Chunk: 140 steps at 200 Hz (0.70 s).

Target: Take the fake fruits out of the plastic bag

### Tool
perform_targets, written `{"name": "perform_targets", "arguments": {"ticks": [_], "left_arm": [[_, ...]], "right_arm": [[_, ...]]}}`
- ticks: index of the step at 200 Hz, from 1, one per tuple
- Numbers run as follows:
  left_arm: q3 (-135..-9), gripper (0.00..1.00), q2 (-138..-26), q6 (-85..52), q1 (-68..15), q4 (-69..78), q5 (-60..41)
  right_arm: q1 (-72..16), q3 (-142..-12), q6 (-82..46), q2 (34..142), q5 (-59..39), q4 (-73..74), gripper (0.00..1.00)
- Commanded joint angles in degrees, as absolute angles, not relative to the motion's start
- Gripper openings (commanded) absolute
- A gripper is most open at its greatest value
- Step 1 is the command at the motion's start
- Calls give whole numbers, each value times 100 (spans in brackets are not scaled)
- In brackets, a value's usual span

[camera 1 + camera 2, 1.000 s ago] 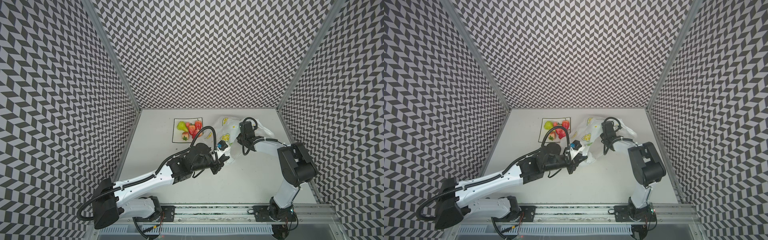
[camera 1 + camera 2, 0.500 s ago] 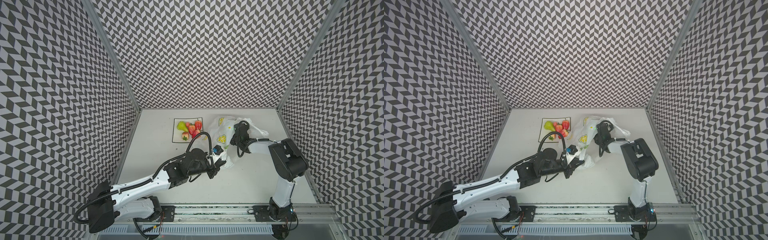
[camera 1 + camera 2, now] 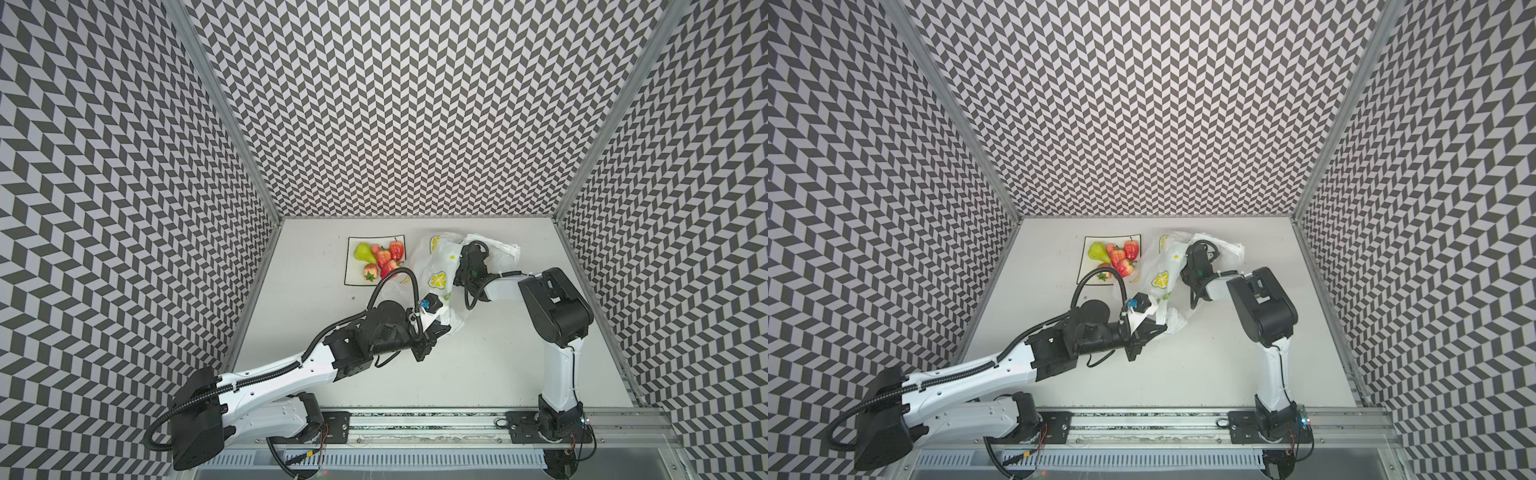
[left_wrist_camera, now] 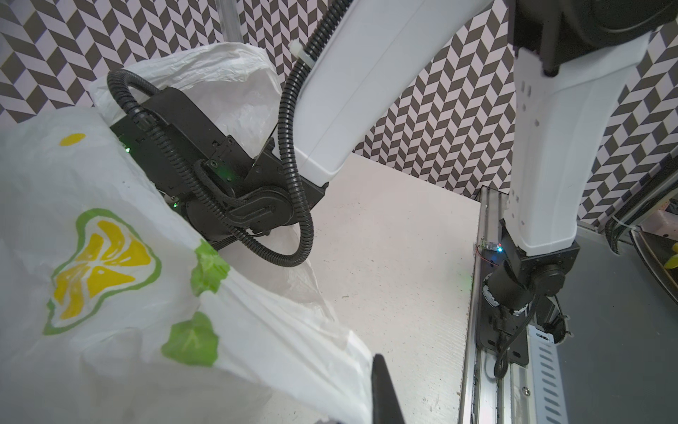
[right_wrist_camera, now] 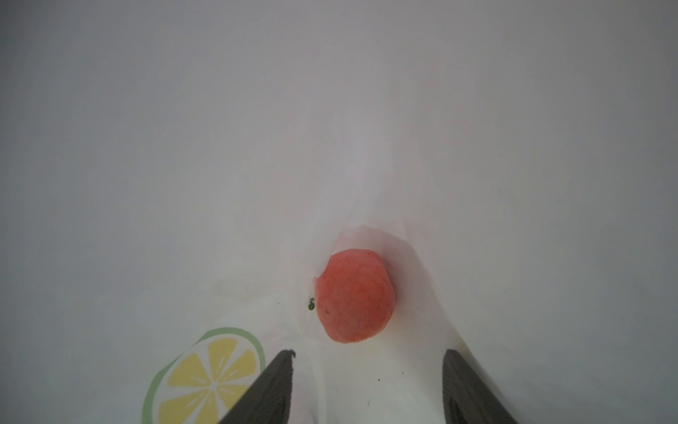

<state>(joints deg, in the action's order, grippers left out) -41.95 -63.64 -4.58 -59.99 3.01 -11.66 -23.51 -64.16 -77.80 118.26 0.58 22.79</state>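
The left pincer (image 3: 442,329) grips the plastic bag (image 3: 436,266); the right pincer (image 5: 367,354), spread inside, should straddle the cherry (image 5: 354,295) squarely before closing.

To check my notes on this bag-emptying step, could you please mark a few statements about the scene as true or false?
1. The pear lies on the plate. True.
2. The right claw is shut on the pinkish-red fruit. False: its jaws stand open and the fruit lies just ahead of them, not gripped.
3. The left claw is shut on the plastic bag. True.
4. The plastic bag is empty. False: the pinkish-red fruit is still inside it.
5. In both top views the plate lies to the right of the plastic bag. False: it lies to the left.
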Motion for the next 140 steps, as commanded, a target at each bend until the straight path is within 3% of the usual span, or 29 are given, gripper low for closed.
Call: {"name": "perform_targets", "arguments": {"ticks": [1, 84, 140], "left_arm": [[-4157, 0, -6320, -459, -6004, 454, -1403], [-4078, 0, -6339, -466, -6006, 484, -1625], [-4061, 0, -6305, -431, -6018, 440, -1793]], "right_arm": [[-2438, -6607, -8073, 12058, 96, 2600, 65], [-2470, -7434, -8112, 12843, 52, 2312, 64], [-2469, -8055, -8086, 13287, 127, 1685, 55]]}}
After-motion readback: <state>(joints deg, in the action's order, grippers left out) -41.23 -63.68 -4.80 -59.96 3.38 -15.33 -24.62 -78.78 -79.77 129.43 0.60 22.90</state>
